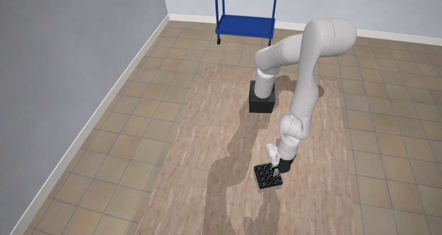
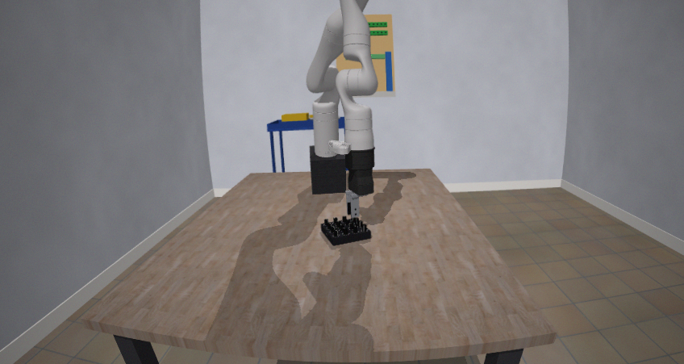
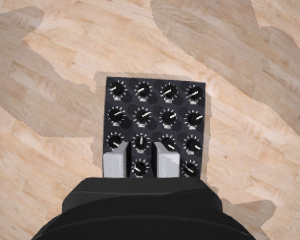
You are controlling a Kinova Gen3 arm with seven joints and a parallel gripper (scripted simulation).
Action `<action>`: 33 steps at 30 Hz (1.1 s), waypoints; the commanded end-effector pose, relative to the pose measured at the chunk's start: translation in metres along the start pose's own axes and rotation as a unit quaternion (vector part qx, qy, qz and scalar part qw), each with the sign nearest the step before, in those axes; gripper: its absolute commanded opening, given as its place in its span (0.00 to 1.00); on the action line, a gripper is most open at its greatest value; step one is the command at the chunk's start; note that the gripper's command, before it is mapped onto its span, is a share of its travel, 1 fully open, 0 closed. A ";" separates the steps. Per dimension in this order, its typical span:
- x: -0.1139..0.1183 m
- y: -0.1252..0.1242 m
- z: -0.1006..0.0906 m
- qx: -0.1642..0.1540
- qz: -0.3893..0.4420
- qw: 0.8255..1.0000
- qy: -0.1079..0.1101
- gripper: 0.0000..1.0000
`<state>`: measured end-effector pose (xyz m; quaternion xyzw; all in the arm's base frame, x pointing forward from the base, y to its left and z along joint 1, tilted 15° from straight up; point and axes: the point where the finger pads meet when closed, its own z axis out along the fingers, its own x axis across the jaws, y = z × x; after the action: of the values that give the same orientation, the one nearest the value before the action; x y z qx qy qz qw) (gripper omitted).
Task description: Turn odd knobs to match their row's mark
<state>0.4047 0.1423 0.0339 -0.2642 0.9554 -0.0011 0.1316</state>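
The black knob box (image 1: 268,177) (image 2: 345,236) (image 3: 156,103) stands on its feet on the wooden table, with several black knobs in rows of four, each with a white line. My gripper (image 1: 274,170) (image 2: 352,213) (image 3: 141,154) points straight down over the box's edge nearest the wrist. Its two grey fingers are partly open and hang just above the knob tops, apart from them. In the wrist view they straddle the second knob (image 3: 140,168) from the left in the nearest row. The printed names and the socket are too small to read.
The arm's black base block (image 1: 261,103) (image 2: 327,173) stands on the table behind the box. A blue cart (image 1: 245,25) (image 2: 288,123) stands on the floor beyond the table. The table's edges lie far from the box on all sides.
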 end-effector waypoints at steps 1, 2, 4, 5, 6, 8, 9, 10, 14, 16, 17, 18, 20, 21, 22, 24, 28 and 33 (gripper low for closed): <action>0.001 -0.005 0.005 0.002 0.002 1.000 0.000 0.46; 0.001 -0.005 0.005 0.002 0.002 1.000 0.000 0.46; 0.000 -0.005 0.007 0.002 0.002 1.000 0.000 0.46; 0.000 -0.005 0.008 0.002 0.002 1.000 0.000 0.46; -0.001 -0.005 0.009 0.002 0.002 1.000 0.000 0.46; -0.001 -0.005 0.011 0.002 0.002 1.000 -0.001 0.46; -0.001 -0.005 0.012 0.002 0.002 1.000 -0.001 0.46; -0.001 -0.005 0.012 0.002 0.002 1.000 -0.001 0.46; 0.000 -0.005 0.015 0.002 0.002 1.000 -0.001 0.46; 0.000 -0.005 0.015 0.002 0.002 1.000 -0.001 0.46; 0.000 -0.005 0.015 0.002 0.002 1.000 -0.001 0.46; 0.000 -0.005 0.015 0.002 0.002 1.000 -0.001 0.46; 0.000 -0.005 0.016 0.002 0.002 1.000 0.000 0.46; 0.000 -0.005 0.016 0.002 0.002 1.000 0.000 0.46; 0.000 -0.005 0.016 0.002 0.002 1.000 0.000 0.46; 0.000 -0.005 0.016 0.002 0.002 1.000 0.000 0.46; 0.000 -0.005 0.016 0.002 0.002 1.000 0.000 0.46; 0.000 -0.005 0.016 0.002 0.002 1.000 0.000 0.46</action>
<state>0.4080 0.1375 0.0188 -0.2578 0.9575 -0.0022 0.1296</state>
